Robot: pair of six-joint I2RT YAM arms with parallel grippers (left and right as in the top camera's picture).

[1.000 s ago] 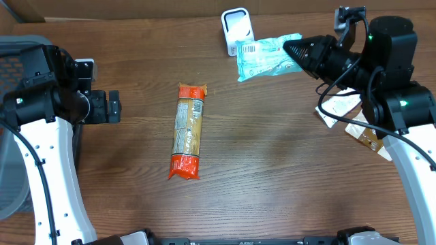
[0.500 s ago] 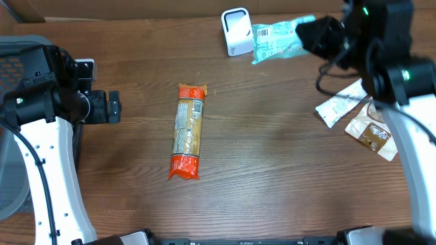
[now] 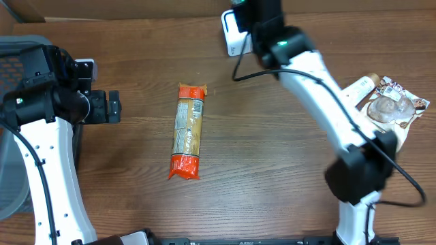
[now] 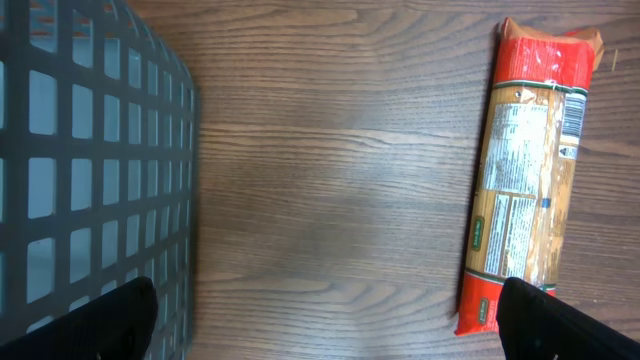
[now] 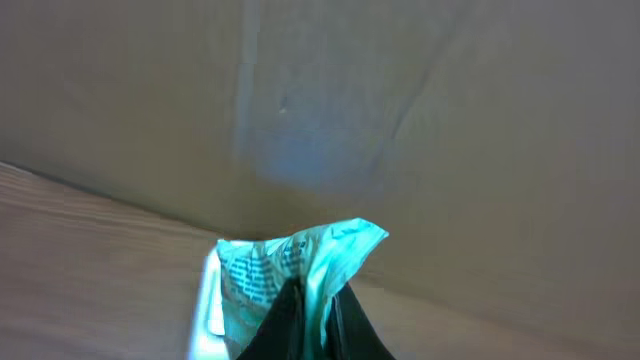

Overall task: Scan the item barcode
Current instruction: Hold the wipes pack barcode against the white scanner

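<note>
While the left hand (image 4: pixel 332 322) hangs wide open, the right hand (image 5: pixel 310 302) pinches a teal packet (image 5: pixel 288 258), scanner (image 3: pixel 231 35) just ahead.

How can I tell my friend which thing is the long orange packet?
Find the brown wooden table, then look at its middle. The long packet lies flat there, all alone. Its bright orange ends and pale yellow middle set it apart from the brown and white snack packets at the right edge.
</note>
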